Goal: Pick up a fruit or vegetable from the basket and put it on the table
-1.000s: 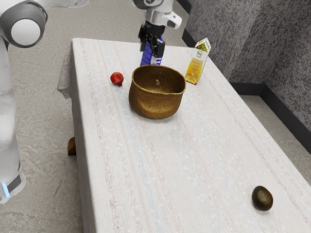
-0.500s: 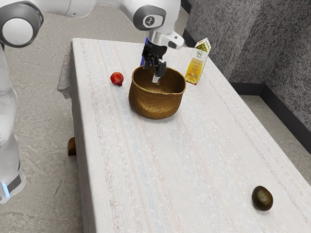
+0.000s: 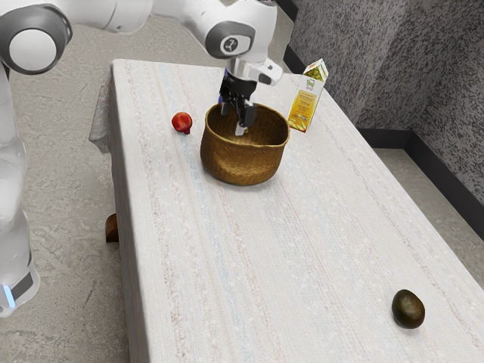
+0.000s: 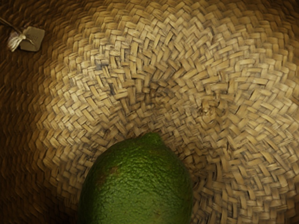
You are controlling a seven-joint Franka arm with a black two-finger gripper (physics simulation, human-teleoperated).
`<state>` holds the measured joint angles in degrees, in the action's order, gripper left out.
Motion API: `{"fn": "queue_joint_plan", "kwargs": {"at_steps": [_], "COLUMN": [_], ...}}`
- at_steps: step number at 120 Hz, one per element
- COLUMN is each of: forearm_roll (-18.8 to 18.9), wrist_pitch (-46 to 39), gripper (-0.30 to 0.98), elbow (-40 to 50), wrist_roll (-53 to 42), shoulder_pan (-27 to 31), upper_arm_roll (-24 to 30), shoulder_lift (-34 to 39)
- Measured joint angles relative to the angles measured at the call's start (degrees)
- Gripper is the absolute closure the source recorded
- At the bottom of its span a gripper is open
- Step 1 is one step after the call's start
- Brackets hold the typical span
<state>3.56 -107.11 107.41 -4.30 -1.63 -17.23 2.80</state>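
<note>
1. Avocado (image 3: 408, 309), nearest the ext. cam.: alone on the cloth-covered table (image 3: 280, 265), well apart from the other items. Whether it came from the basket can't be told.
2. Woven basket (image 3: 242, 163), mid-table, upright: source container for the task.
3. Lime (image 4: 138, 186), the likely target: inside the basket, under the hand, w/ the woven bottom around it. A small tag (image 4: 32, 39) hangs on the inner wall.
4. Gripper (image 3: 234, 121), at the basket's mouth, pointing down into it: fingers well apart, i.e. open; no fruit seen clamped betw. them.
5. Progress (judged): approach well along, approx. at the pre-grasp stage. Left to do: lower a bit more, close on the lime's sides, lift clear of the rim, carry out, set down on the cloth, release. Main risk: a finger catching the wall, or the smooth, rounded lime rolling off.
6. Pomegranate (image 3: 182, 122), just beside the basket, toward the ext. view's left: on the cloth, apart from the gripper.
7. Juice carton (image 3: 305, 106), yellow/white, upright, beyond the basket toward the ext. view's right.
8. Blue pack (image 3: 221, 98), behind the gripper, mostly hidden; type n/a.
</note>
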Motion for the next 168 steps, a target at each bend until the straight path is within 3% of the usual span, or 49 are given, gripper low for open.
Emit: {"fn": "queue_joint_plan", "kwargs": {"at_steps": [71,168], "forearm_roll": [0.46,0.92], "wrist_pitch": [-7.54,-10.09], "gripper": [0.00,0.00], "elbow": [6.11,8.44], "wrist_roll": [-6.99,-11.11], "shoulder_pan": [-0.01,0.02], "upper_arm_roll": [1.06,0.46], "shoulder_lift": [0.41,0.11]}}
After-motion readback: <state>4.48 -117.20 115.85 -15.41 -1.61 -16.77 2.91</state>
